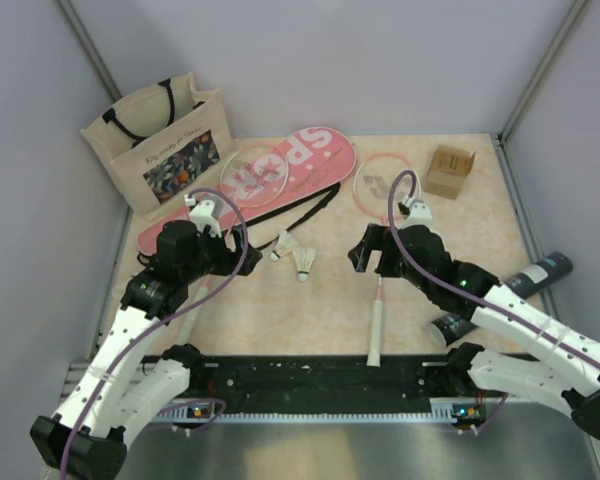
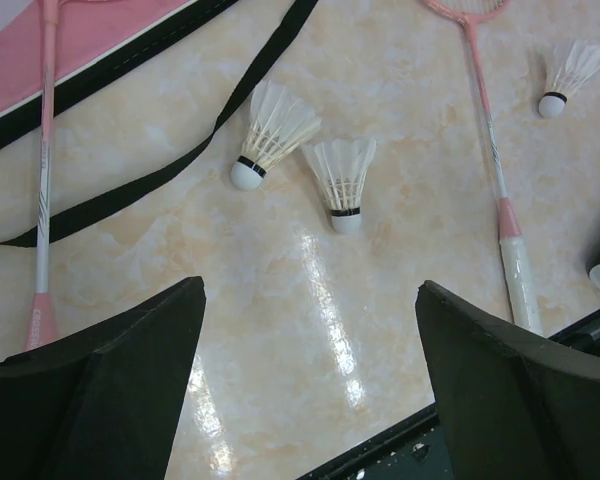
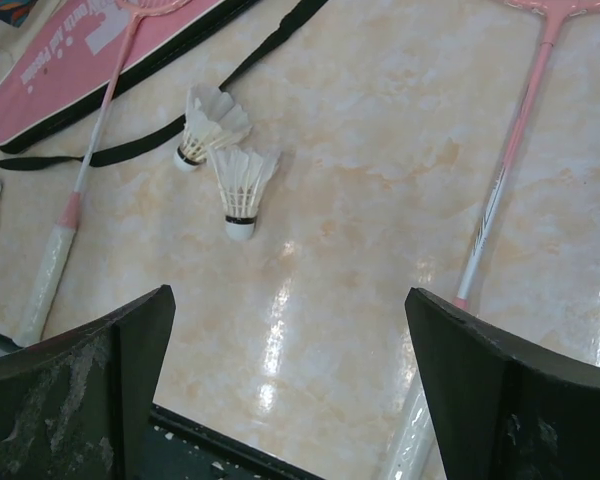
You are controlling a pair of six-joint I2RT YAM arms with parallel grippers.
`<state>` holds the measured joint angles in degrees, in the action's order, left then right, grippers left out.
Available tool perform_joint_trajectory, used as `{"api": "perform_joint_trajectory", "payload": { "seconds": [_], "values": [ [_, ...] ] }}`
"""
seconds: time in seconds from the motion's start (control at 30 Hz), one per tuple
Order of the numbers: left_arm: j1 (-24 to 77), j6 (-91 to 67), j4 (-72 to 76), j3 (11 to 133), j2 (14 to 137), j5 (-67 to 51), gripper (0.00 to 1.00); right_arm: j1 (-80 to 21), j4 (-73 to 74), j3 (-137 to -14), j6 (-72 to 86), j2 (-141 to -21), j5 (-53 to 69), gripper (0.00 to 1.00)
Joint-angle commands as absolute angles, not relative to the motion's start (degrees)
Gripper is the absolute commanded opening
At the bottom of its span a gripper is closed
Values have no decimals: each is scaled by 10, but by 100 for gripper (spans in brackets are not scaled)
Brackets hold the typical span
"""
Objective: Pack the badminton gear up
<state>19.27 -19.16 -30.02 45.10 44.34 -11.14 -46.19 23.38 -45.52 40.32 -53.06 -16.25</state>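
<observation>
Left hand (image 2: 310, 300): spread apart, empty, hovering over the worktop (image 1: 330, 310). Right hand (image 3: 288, 300): likewise apart, empty. Shuttlecocks (image 2: 342, 180), two, close together, corks towards the arms, lying between the hands, dead ahead of the left, judged the nearer. Strap (image 2: 160, 180) beside them, racket (image 2: 490, 150) well apart, open room otherwise.

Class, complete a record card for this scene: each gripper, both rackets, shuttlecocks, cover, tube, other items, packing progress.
Left gripper: open, empty
Right gripper: open, empty
First racket: head lying on the pink cover
Second racket: flat on the table
Shuttlecocks: two together between the grippers, a third beside the second racket
Tube: right side, partly hidden by the right arm
Other items: tote bag and cardboard box at the back
Packing progress: nothing packed yet
</observation>
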Motion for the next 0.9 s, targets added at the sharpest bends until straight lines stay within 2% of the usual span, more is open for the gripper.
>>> {"api": "perform_joint_trajectory", "payload": {
  "seconds": [0.0,0.27,0.47,0.6,0.67,0.77,0.87],
  "values": [
    [191,-187,-274,458,432,-110,91,-458,229,-479,410,-525,-166,99],
    [191,-191,-276,458,439,-80,89,-459,226,-476,412,-519,-164,99],
    [191,-203,-295,467,467,57,87,-459,199,-455,391,-498,-158,99],
    [181,-221,-344,532,553,127,86,-459,162,-432,344,-464,-134,99],
    [172,-222,-356,563,598,96,86,-459,158,-422,333,-448,-151,99],
    [171,-201,-336,593,649,-41,83,-459,156,-404,350,-438,-195,99],
    [174,-235,-306,599,685,-115,79,-458,161,-396,344,-450,-205,99]
  ]
}}
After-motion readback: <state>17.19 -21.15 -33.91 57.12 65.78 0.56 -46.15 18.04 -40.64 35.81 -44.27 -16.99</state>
